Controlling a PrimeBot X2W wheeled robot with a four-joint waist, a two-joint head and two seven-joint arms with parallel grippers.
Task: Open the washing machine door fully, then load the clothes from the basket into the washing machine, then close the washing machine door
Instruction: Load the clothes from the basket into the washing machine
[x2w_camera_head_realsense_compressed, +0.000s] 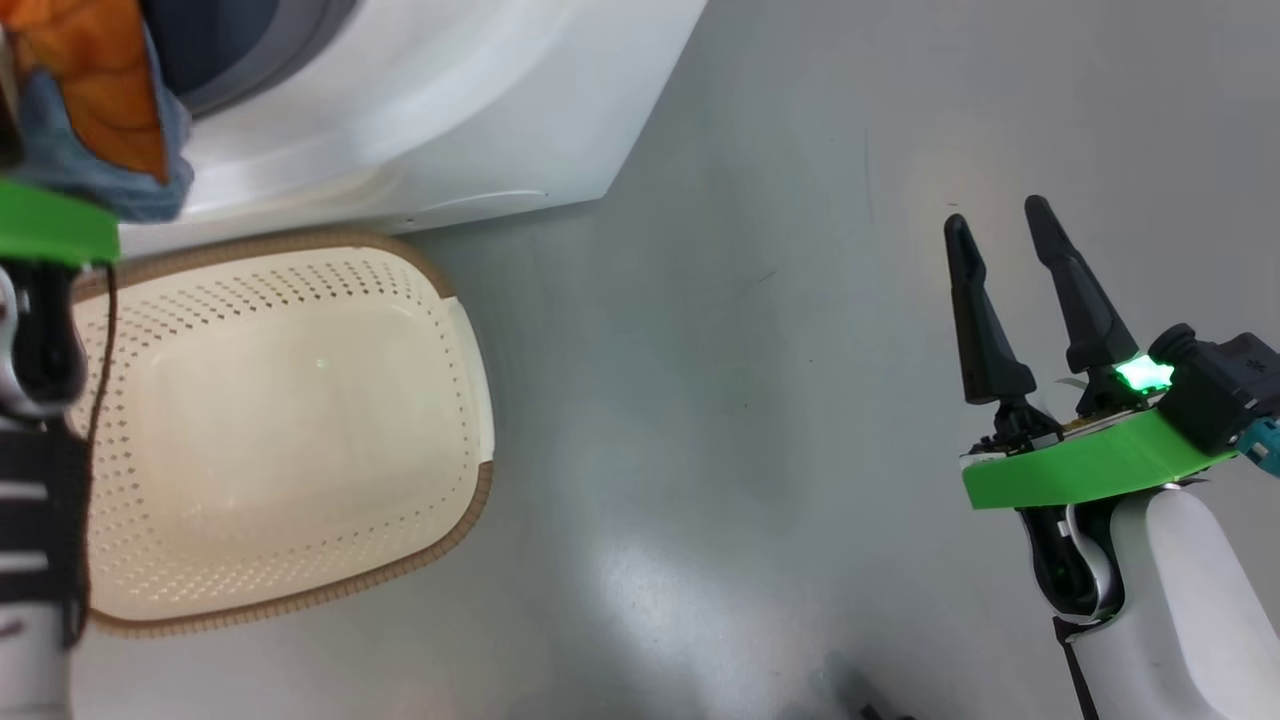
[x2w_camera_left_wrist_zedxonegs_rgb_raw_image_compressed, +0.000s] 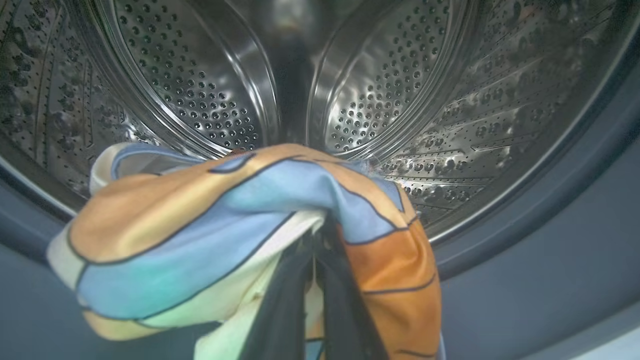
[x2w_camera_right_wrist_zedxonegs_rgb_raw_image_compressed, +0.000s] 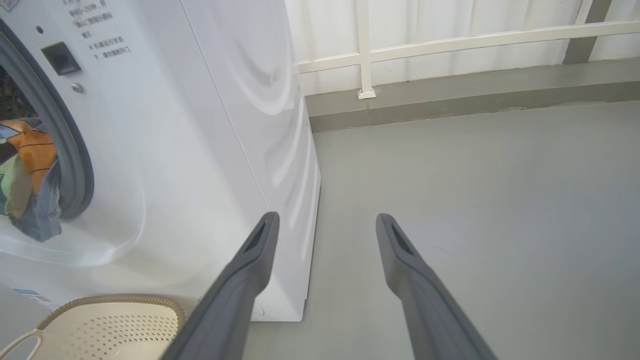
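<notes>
Drum (x2w_camera_left_wrist_zedxonegs_rgb_raw_image_compressed: 210, 100) is glossy steel, clothes (x2w_camera_left_wrist_zedxonegs_rgb_raw_image_compressed: 200, 225) soft cloth (printed), basket (x2w_camera_head_realsense_compressed: 300, 290) matt plastic.

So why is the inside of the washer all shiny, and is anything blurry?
Left wrist view: the steel drum mirrors the light; the fingers gripping the clothes sit too close, so they blur. Head view: a pale glare patch on the floor. Right wrist view: the washer edge looks bent by the wide lens.

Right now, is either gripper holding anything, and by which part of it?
The left gripper is shut on the clothes, pinching a bunched fold of the blue-and-orange fabric at the mouth of the drum. The right gripper is open and holds nothing.
</notes>
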